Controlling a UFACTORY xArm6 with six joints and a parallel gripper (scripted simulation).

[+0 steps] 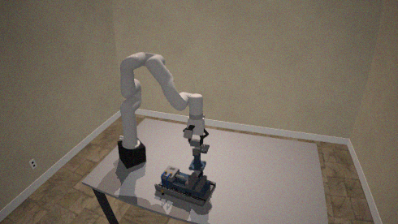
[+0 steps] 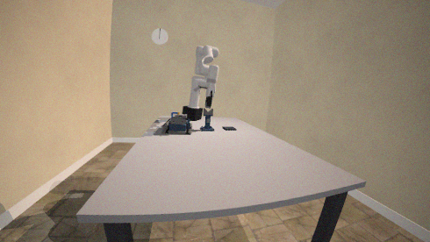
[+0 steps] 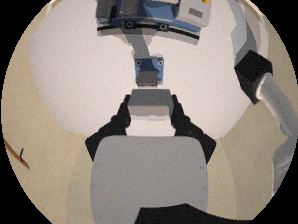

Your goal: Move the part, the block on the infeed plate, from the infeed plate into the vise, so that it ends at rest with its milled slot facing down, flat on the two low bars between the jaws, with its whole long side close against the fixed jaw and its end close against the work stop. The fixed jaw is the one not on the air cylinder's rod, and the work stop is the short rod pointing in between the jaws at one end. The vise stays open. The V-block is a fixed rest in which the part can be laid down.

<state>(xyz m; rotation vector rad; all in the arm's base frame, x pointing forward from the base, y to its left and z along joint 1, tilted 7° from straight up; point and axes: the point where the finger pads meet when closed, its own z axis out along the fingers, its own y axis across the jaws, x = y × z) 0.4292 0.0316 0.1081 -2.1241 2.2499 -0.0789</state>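
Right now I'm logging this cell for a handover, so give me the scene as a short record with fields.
arm: white, bent over the table, wrist pointing down
gripper: shut on the part
part: grey block, sitting in the V-block
V-block: blue, beside the vise, the part resting in it
vise: near the table edge, no part in it
infeed plate: dark, flat, bare, apart from the vise
slot direction: cannot tell
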